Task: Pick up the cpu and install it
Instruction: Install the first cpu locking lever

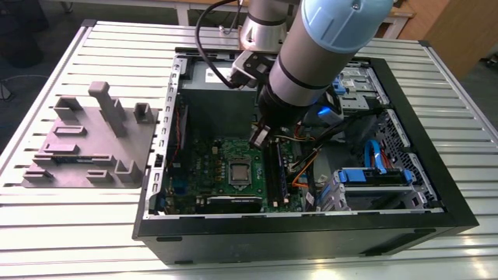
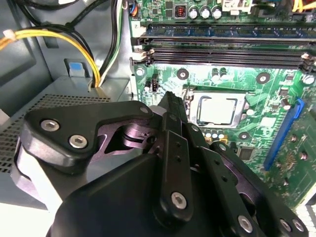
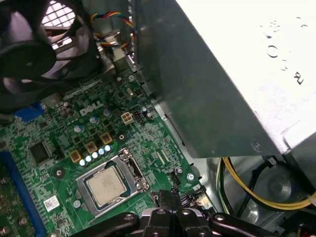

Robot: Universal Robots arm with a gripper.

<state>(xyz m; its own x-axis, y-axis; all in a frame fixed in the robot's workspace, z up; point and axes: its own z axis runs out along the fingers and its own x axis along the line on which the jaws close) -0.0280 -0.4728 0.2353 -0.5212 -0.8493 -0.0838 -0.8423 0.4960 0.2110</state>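
The cpu (image 3: 105,184) lies flat in its socket (image 3: 111,183) on the green board (image 3: 59,148), shiny silver top facing up. It is square, so it has no long side, and its edges line up with the metal frame around it. In the second wrist view the cpu (image 2: 216,109) sits just past the tip of the gripper (image 2: 170,106). The gripper's black fingers (image 2: 174,148) are pressed together with no gap, and nothing is held between them. In the exterior view the gripper (image 1: 259,139) hangs above the board, a little up and to the exterior view's right of the cpu (image 1: 239,171); it looks like it is not touching the chip, but that is hard to tell from here. The arm (image 1: 311,52) reaches down into the open case (image 1: 304,233). Long black slots (image 2: 222,54) run beside the socket, and a blue slot (image 2: 282,133) lies on its other side. A big grey box (image 3: 222,74) stands close over the board, with yellow wires (image 3: 256,195) under it. A black fan (image 3: 34,59) sits at the far corner of the board. Outside the case, a grey holder (image 1: 90,140) with posts lies on the slatted table (image 1: 70,216).
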